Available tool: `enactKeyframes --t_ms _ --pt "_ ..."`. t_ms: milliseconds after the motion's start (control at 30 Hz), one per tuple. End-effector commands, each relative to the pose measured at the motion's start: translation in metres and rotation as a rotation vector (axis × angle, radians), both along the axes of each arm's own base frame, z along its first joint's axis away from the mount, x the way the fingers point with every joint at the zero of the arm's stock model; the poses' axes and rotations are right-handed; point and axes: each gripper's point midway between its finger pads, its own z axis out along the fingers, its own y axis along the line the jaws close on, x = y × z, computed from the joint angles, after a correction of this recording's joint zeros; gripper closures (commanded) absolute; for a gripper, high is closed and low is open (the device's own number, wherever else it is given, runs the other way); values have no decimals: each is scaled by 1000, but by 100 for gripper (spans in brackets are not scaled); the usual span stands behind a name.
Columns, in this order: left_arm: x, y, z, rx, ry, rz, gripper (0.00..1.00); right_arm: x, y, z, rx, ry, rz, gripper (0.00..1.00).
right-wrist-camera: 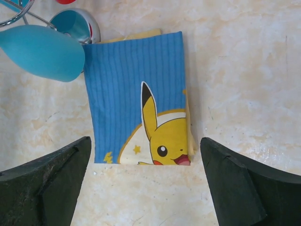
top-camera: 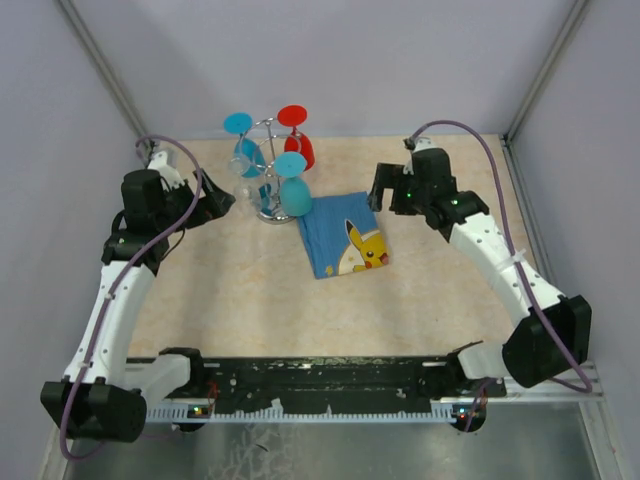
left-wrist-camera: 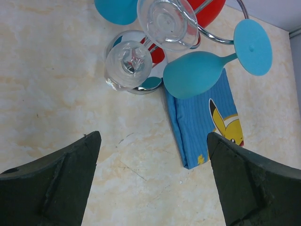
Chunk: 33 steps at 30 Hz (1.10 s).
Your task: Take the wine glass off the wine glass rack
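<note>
Four wine glasses hang upside down on the wine glass rack (top-camera: 267,212): clear (left-wrist-camera: 128,63), teal (left-wrist-camera: 195,73), blue (top-camera: 243,145) and red (top-camera: 298,140). Left of the rack, the left tool (left-wrist-camera: 153,139) gapes wide and empty. Right of the rack, the right tool (right-wrist-camera: 146,141) does likewise, near a Pikachu cloth (right-wrist-camera: 122,94) on the worktop (top-camera: 250,290).

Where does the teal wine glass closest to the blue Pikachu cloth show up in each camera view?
Top external: the teal wine glass hangs bowl down on the rack, centre back of the table.
Left wrist: top centre, sideways in the picture, foot to the right.
Right wrist: top left corner, bowl only.
Shared landmark: the blue Pikachu cloth, its corner beside the bowl in every view.
</note>
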Motion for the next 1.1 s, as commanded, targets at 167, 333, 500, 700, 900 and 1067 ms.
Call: enactKeyframes --t_ms 167,333,500,700,900,1067 --pt "0 -1 1 13 11 -8 0 11 22 43 122 -95 70 1" --pt "0 -2 -3 8 17 -17 0 22 64 77 388 -162 162 1" --pt "-4 0 1 22 3 -13 0 49 80 46 353 -42 135 3" --pt "-8 4 -3 41 -1 -1 0 32 118 -29 398 175 281 1" --pt "-8 2 -9 27 7 -7 0 -22 169 -47 422 243 503 1" --pt "-9 -4 -13 -1 10 -26 0 -50 189 -84 488 325 559 1"
